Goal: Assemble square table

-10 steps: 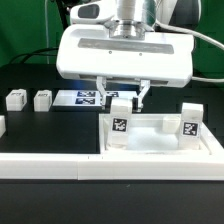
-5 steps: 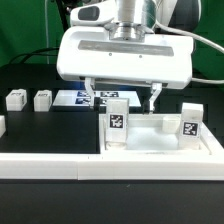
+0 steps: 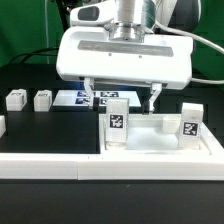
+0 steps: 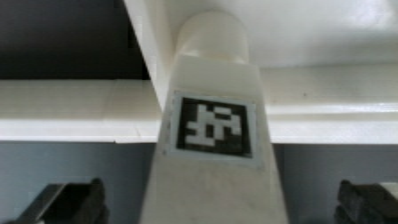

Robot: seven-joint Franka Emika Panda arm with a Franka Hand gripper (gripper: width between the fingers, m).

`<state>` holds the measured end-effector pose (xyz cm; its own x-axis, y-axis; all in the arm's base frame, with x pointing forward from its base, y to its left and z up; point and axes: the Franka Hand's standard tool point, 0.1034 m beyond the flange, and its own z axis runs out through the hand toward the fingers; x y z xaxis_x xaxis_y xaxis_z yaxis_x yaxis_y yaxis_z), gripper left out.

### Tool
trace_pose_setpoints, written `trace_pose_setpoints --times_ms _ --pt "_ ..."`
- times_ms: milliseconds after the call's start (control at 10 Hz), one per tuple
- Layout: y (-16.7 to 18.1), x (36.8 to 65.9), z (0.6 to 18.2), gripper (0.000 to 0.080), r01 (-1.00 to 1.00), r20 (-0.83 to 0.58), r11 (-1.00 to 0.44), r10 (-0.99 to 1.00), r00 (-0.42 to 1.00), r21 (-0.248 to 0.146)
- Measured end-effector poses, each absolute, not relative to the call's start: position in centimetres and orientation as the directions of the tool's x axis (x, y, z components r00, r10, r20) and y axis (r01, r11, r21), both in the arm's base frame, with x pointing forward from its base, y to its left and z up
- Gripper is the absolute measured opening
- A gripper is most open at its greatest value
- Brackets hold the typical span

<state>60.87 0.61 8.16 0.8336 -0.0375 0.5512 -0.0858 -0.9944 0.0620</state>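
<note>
A: Where did things sit against the tabletop (image 3: 150,143)?
B: I saw the far spare leg (image 3: 15,99) and near spare leg (image 3: 42,99) well off it, toward the exterior view's left. The first standing leg (image 3: 118,122) was upright at its corner on that side, the second standing leg (image 3: 190,122) at the opposite corner. The gripper (image 3: 121,97) was wide, straddling the first standing leg and touching nothing.
A: Next move?
B: I judged: stay centred, travel straight along that leg, no sideways nudge.
</note>
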Motion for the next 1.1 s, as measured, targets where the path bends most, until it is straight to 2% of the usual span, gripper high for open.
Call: trace_pose_setpoints --times_ms 200,300,500,800,1100 --pt "-0.5 60.8 9.8 0.0648 -0.113 0.45 -0.993 -0.091 0.888 0.023" --pt "-0.8 60.9 10.0 0.0648 -0.125 0.376 -0.992 -0.115 0.92 0.003" --pt "-1.7 60.7 10.3 0.0648 -0.18 0.151 -0.981 -0.188 0.971 -0.065" --pt "0.3 61.2 10.4 0.0648 -0.185 0.055 -0.978 -0.19 0.98 -0.096" --pt "0.9 61.6 10.2 0.0648 -0.197 0.084 -0.976 -0.205 0.975 -0.092"
